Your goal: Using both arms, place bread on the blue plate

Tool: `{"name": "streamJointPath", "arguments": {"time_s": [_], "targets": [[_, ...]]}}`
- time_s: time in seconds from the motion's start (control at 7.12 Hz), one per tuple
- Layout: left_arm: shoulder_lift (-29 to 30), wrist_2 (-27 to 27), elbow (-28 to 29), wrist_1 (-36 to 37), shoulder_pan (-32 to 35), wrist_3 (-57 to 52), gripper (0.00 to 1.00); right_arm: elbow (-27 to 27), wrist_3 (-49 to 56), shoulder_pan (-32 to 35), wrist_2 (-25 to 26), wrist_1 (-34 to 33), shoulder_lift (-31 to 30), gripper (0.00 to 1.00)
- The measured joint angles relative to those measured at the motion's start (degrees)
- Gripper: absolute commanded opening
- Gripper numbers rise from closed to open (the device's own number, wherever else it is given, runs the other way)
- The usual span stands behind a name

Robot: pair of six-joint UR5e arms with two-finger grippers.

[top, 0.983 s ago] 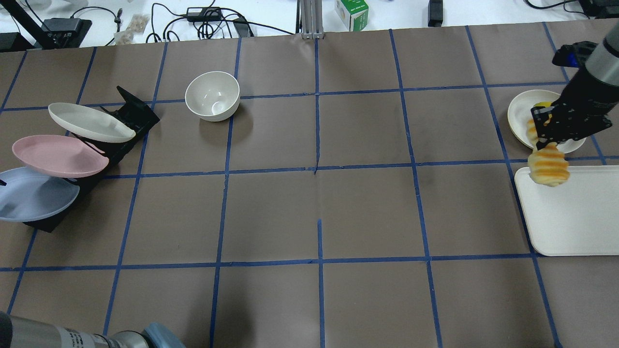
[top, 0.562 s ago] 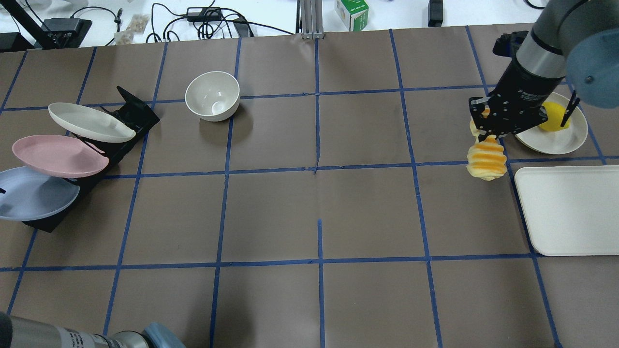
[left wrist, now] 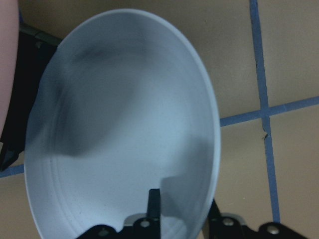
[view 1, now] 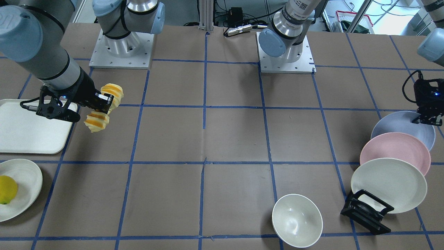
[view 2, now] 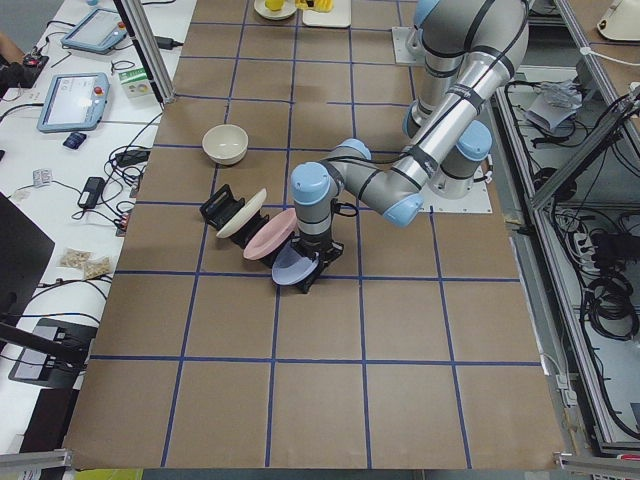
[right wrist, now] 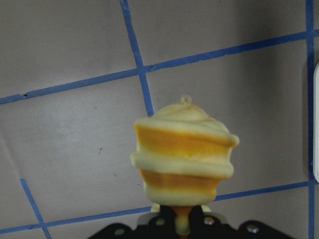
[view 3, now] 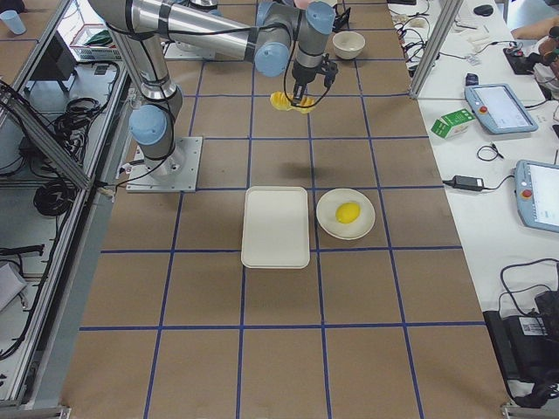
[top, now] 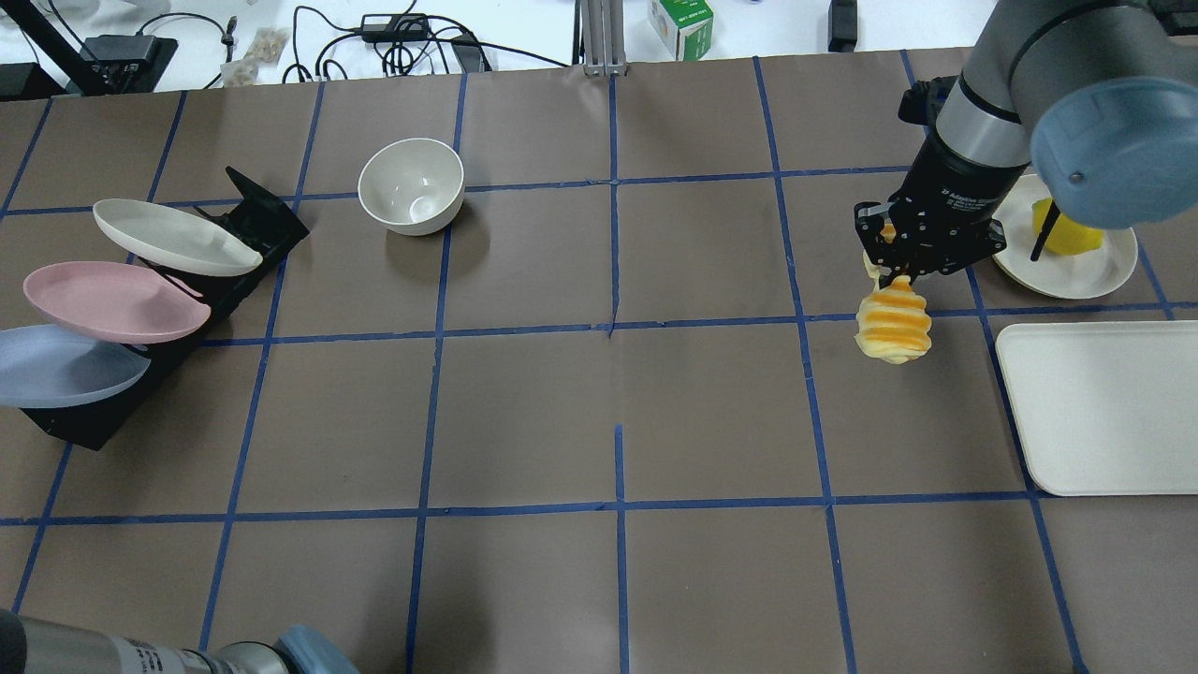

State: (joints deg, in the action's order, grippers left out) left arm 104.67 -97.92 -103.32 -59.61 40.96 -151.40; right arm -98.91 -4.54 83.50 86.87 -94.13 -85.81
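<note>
My right gripper (top: 900,267) is shut on the bread (top: 894,328), a pale-yellow loaf with orange ridges. It holds it above the table, left of the white tray. The bread also shows in the front view (view 1: 97,121) and fills the right wrist view (right wrist: 184,154). The blue plate (top: 65,370) leans in the black rack at the far left. My left gripper (view 1: 428,116) is at its rim. In the left wrist view the gripper (left wrist: 184,209) has one finger (left wrist: 154,204) inside the plate (left wrist: 124,124) and the other outside the rim, closed on it.
A pink plate (top: 112,301) and a cream plate (top: 173,236) lean in the same rack (top: 253,225). A white bowl (top: 412,185) stands at the back left. A white tray (top: 1104,407) and a small plate (top: 1076,267) with a yellow fruit (top: 1062,229) are at the right.
My right gripper has carried the bread leftward, from the tray's corner to the table beyond it. The blue plate has shifted slightly in the rack.
</note>
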Motion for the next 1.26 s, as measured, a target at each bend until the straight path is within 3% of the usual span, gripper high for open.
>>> {"name": "streamJointPath", "arguments": {"time_s": [0.84,1.26], "targets": [[-3.38,-3.67,0.69,-1.17,0.08,-0.67,0.00,-0.07,-0.28,0.17,-1.90,0.01,0.01,0.00],[-6.49,-3.87,3.43,-6.12,-0.68,-0.57,0.00,-0.16,-1.06,0.17,-3.50,0.04,0.09,0.00]]}}
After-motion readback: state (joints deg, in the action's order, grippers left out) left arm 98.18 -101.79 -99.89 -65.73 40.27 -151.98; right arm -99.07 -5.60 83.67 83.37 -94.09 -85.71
